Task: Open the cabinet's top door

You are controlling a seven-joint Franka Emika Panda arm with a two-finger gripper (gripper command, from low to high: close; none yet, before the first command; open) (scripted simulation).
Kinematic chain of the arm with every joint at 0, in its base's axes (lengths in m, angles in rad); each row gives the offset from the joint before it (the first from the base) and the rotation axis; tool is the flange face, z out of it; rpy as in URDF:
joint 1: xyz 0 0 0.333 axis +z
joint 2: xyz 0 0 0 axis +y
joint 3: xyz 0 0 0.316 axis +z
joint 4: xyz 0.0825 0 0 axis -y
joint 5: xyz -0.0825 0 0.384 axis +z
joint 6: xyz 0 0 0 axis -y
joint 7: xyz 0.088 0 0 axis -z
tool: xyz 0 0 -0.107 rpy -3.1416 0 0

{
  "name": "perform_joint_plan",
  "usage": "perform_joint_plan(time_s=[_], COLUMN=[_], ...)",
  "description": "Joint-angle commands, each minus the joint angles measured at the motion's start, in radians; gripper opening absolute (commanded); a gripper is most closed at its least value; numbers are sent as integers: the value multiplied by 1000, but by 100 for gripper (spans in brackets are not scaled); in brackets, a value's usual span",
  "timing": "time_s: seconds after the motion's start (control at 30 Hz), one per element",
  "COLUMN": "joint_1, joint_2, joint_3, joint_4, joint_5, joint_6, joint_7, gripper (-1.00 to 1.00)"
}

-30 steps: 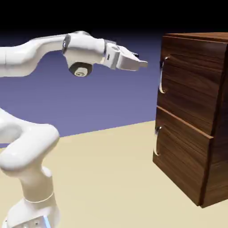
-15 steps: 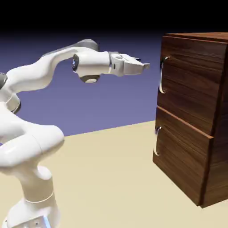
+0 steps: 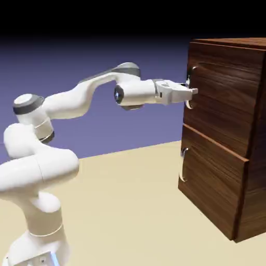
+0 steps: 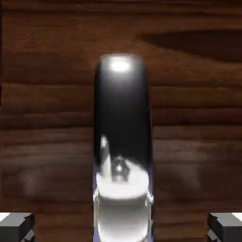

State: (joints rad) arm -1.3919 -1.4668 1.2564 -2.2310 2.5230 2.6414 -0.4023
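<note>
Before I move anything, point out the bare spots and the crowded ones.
Bare tabletop spreads between the white Franka arm's base and the walnut cabinet's lower door. Air is free between the forearm and that tabletop. It's crowded at the top door's curved silver handle, with the gripper around it.

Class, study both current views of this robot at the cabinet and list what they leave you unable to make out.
- Middle of the top door's handle: covered by the gripper, exterior view.
- Handle's lower end: cut off by the bottom edge, hand view.
- Right part of the cabinet: cut off by the right edge, exterior view.
- Rest of the finger tips: cut off by the bottom edge, hand view.
</note>
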Motion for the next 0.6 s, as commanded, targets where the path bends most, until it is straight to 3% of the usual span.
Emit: perform_joint_plan(time_s=[0.0, 0.57], joint_1=[22, 257], joint_2=[-4, 45], joint_3=[-13, -341], joint_4=[-36, -552], joint_5=[13, -71], joint_6=[-39, -765], joint_7=[-21, -307], gripper=[-100, -100])
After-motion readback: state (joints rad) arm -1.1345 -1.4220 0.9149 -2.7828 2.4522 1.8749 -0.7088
